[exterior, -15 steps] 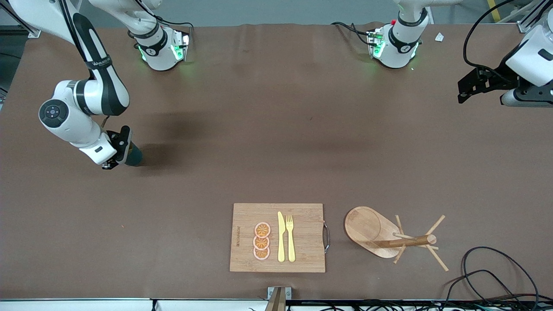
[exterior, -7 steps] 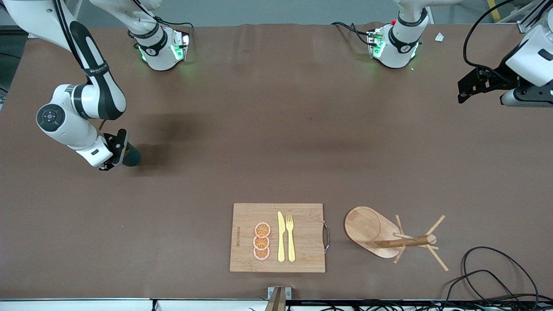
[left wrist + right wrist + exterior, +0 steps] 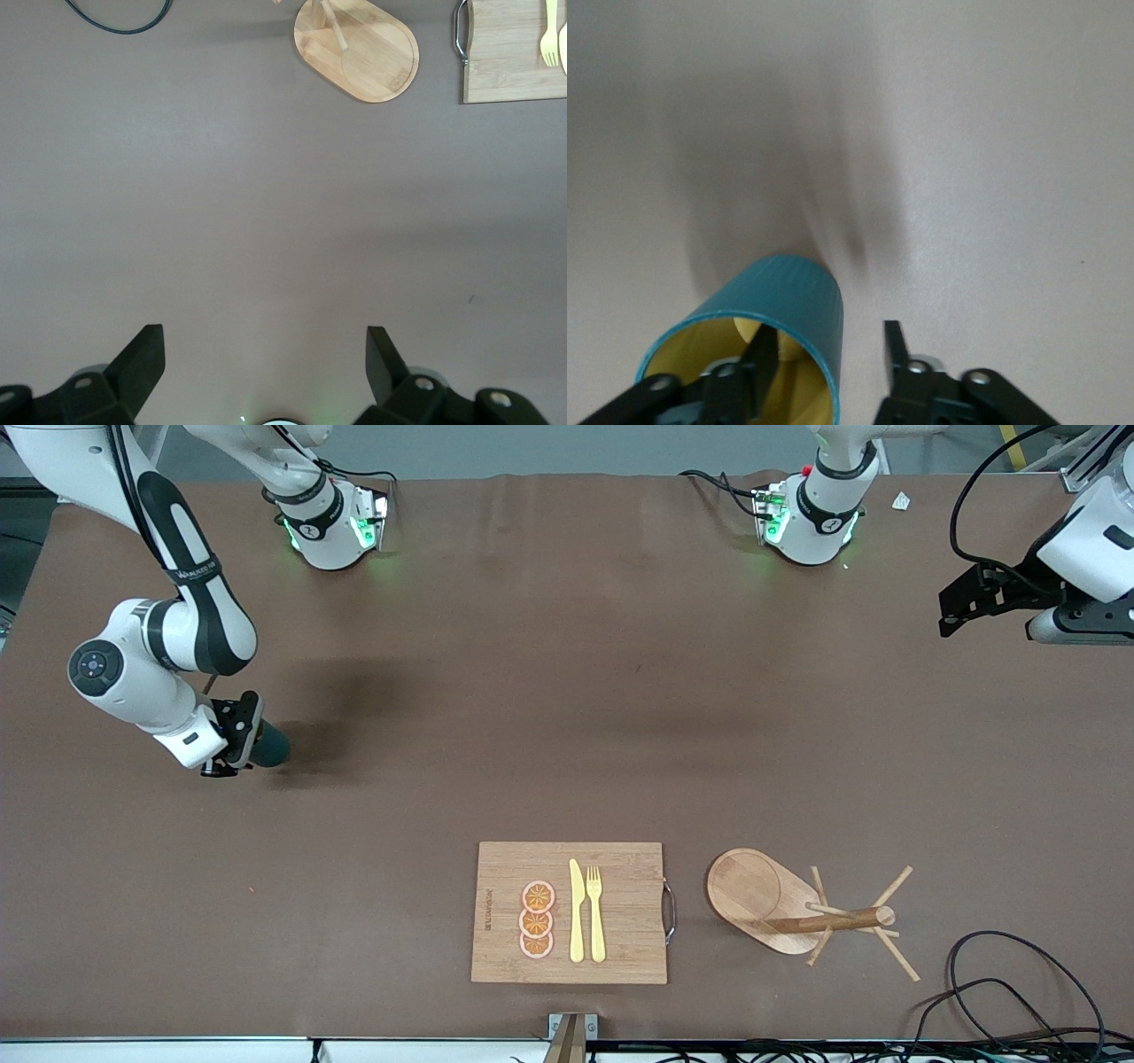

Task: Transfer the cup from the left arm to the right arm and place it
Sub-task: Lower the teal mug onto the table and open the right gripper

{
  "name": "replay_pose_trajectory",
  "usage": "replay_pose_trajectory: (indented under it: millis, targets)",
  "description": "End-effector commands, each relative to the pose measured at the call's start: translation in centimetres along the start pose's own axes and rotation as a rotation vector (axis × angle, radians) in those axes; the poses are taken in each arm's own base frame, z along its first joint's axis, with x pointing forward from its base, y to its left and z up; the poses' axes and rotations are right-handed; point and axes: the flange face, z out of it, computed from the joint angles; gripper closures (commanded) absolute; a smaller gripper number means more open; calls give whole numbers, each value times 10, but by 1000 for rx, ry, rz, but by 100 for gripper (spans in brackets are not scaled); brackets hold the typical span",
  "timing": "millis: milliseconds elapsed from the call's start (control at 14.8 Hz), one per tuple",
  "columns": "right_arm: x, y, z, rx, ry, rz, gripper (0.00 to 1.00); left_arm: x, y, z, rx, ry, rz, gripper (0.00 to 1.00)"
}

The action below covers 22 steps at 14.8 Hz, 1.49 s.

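Observation:
The cup [image 3: 270, 747], dark teal with a yellow inside, stands on the brown table toward the right arm's end. My right gripper [image 3: 241, 737] is right at its rim. In the right wrist view the cup [image 3: 793, 297] has one finger inside it, and the other finger [image 3: 894, 341] stands outside, a gap away from the wall. The right gripper [image 3: 830, 333] is open astride that wall. My left gripper [image 3: 955, 609] waits in the air over the left arm's end of the table. The left gripper [image 3: 263, 335] is wide open and holds nothing.
A wooden board [image 3: 500, 961] with orange slices [image 3: 537, 919], a yellow knife [image 3: 577, 911] and a fork [image 3: 595, 912] lies near the front edge. Beside it, toward the left arm's end, is a wooden mug rack [image 3: 769, 903]. Black cables [image 3: 1001, 979] lie at that corner.
The right gripper's fingers have come apart, letting go of the cup's wall. The right arm has shifted slightly toward its end of the table. The left arm has not moved.

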Motion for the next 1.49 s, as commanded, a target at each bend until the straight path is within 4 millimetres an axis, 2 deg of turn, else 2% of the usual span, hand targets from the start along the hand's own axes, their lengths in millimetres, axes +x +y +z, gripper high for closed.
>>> replay_pose_trajectory:
  millis: [0,203,270,541,608,879,1014,1217,1420]
  targets:
    - [-2,4,-7,-14,21,-14,0,1,-1,-3,-5,7,-3,0]
    - [-6,9,-18,-10,22,-24,0,-1,2,-8,1,17,4,0]
    - [-6,14,-26,1,23,-25,0,-1,2,-15,-2,32,4,0]
    - [-9,43,-81,45,27,3,0,-1,3,-18,-2,40,9,0]
    - [-12,47,-92,57,26,63,0,-1,1,-17,-2,38,10,0]
    - [-22,37,-130,73,22,254,0,1,0,-14,-1,32,3,0]
    - [-22,28,-157,71,19,360,0,2,0,-12,-3,28,1,0]
    - [-15,8,-203,70,13,572,0,6,0,-6,-4,17,5,0]
    - [0,-21,-249,103,-4,891,0,6,-1,-5,-7,12,10,0]
